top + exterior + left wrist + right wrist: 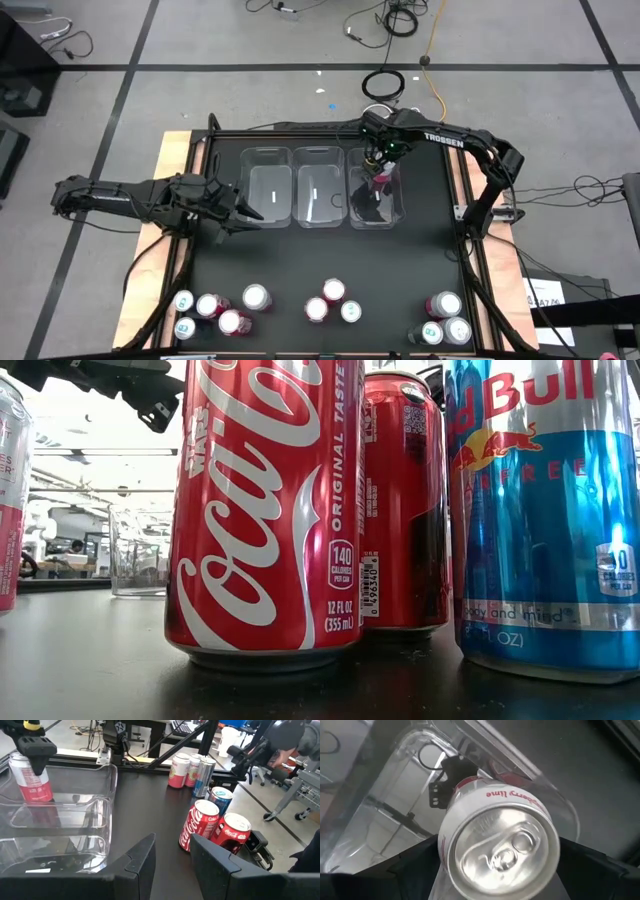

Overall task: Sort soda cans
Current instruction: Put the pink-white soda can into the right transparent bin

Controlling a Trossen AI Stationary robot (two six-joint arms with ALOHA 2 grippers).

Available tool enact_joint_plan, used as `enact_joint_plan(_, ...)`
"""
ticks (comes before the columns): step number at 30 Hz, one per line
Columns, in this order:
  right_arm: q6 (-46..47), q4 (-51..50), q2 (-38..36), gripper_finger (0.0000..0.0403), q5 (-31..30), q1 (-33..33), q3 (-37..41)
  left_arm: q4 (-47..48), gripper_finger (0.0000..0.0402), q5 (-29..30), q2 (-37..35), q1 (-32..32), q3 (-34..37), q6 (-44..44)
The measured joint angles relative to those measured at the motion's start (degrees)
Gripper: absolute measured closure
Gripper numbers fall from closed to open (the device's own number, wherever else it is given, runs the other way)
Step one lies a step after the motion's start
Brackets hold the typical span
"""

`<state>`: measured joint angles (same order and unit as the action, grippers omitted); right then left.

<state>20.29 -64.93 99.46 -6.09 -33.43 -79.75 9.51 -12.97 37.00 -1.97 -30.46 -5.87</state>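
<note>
My right gripper (382, 165) is over the rightmost of three clear bins (398, 212), shut on a pink-and-white soda can (380, 182) that sits between the bin's walls. More soda cans stand upright along the table's near edge: a left group (215, 310), a middle group (330, 300) and a right group (445, 318). My left gripper (250, 212) waits by the left bin (262, 155), open, with nothing between its fingers (142, 857). My right gripper pinches the can's upper side wall (445, 845), just below the silver top, between its two fingers. The fingers come from above, pointing down. The can (32, 782) stays upright inside the bin; whether its base touches the bin floor cannot be told.
In the low view, two red Coca-Cola cans (265, 510) (400, 500) and a blue Red Bull can (545, 510) fill the foreground. The middle bin (318, 160) holds no can. Bare black table lies between the bins and the cans. Cables lie on the floor beyond the far edge.
</note>
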Motion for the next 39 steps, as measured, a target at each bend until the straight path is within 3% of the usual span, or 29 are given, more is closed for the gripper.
enact_joint_plan(12, 3.14, -3.04, -9.23, 0.0052, 0.24, 0.26, 0.00, 0.00, 0.0271, 0.01, 0.00, 0.02, 0.00, 0.15)
enact_joint_plan(19, 18.27, -12.00, -19.09, 0.0052, 0.35, 4.41, 0.00, 0.01, 0.0271, 0.02, 0.01, -0.01, 0.00, 0.22)
enact_joint_plan(23, 28.87, -15.60, -25.59, 0.0053, 0.25, 12.29, -0.02, 0.01, 0.0271, 0.00, 0.02, 0.02, 0.00, 0.17)
enact_joint_plan(28, 46.48, -18.91, -30.83, 0.0053, -0.23, 26.61, -0.07, 0.01, 0.0271, 0.00, 0.01, 0.01, 0.00, 0.17)
enact_joint_plan(39, 80.26, -23.45, -25.91, 0.0053, 0.26, 56.55, -0.07, 0.03, 0.0271, 0.00, 0.01, 0.01, 0.00, 0.20)
